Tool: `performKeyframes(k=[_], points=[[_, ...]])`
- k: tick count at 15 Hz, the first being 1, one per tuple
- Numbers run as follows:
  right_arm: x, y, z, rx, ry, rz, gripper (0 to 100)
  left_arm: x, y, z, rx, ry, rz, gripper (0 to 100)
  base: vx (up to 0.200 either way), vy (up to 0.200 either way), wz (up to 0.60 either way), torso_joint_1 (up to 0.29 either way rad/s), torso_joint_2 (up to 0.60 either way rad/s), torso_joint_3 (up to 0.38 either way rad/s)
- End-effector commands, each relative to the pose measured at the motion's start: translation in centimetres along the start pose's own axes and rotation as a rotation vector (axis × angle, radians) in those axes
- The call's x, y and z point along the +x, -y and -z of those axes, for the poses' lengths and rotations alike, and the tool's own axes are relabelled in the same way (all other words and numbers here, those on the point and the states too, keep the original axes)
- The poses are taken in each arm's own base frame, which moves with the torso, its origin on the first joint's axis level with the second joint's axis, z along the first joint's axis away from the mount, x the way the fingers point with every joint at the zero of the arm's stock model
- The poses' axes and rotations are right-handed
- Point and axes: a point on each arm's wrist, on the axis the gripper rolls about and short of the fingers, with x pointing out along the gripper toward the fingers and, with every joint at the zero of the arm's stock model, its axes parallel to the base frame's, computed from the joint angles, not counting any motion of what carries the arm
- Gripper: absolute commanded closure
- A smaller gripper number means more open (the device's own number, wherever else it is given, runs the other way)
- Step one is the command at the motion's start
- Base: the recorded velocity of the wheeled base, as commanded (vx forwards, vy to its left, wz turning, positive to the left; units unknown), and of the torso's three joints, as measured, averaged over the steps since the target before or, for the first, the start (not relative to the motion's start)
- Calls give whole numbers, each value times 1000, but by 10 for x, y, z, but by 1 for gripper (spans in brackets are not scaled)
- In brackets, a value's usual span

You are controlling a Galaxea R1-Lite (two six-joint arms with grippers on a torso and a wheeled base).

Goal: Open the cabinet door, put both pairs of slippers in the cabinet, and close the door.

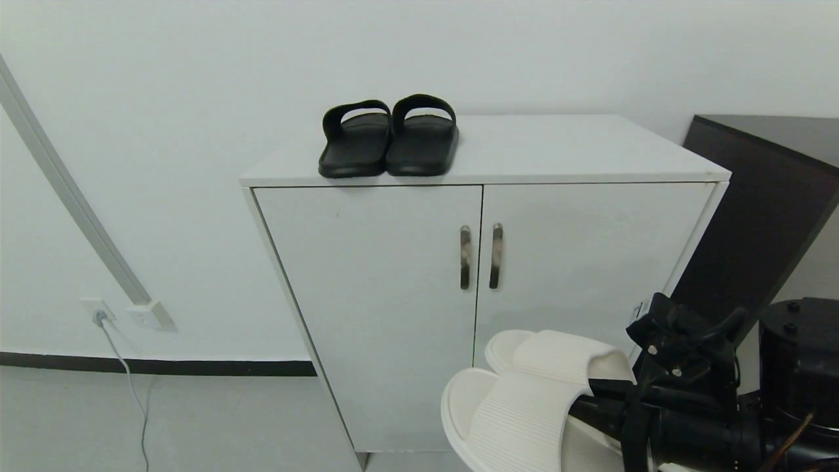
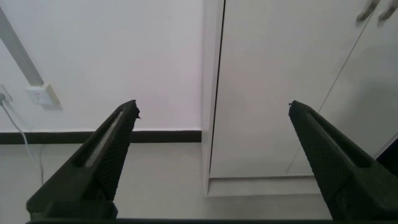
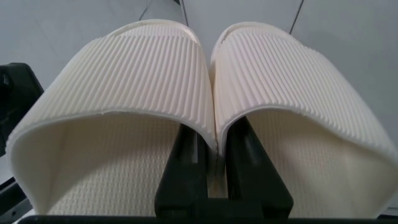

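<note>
Ribbing is running in fine parallel ridges across the broad arched straps of the cream-white ribbed slippers (image 3: 143,81), a soft, foam-like pair with pebbled footbeds. We are seeing the right gripper (image 3: 214,168) clenched on them: one flat black finger is lying under each strap, and the two touching inner strap edges are being pinched between them. In the head view this pair is hanging low, just before the right door of the white cabinet (image 1: 367,295), a plain boxy unit with smooth matte panels. We are finding both doors shut, meeting at a thin seam with two slim, upright metal bar handles (image 1: 465,257) flanking it. The black slide slippers (image 1: 388,137), smooth and rubbery-looking, are sitting side by side and touching on the flat top, heels at the front edge above the left door. The left gripper (image 2: 214,107) is standing released, its dark, finely textured fingers spread wide with nothing between them, facing the cabinet's lower left side and the white wall.
</note>
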Motion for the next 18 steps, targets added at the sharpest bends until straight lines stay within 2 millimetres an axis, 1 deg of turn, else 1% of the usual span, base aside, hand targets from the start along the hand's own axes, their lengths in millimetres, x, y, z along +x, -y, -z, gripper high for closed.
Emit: performKeyframes(k=[1,9,12,18], points=[[0,-1,1,-1,-3,-5,100,0,0,0,0,0,-1,0,0,0,0,-95,452,344],[0,-2,3,-22,-6,-8,100,0,0,0,0,0,-1,0,0,0,0,-47,428,368],[-1,-2,4,-26,-8,-8,100,0,0,0,0,0,-1,0,0,0,0,-1,113,106],[-1,-2,6,-26,-11,-9,100,0,0,0,-2,-1,1,0,0,0,0,0,0,0]])
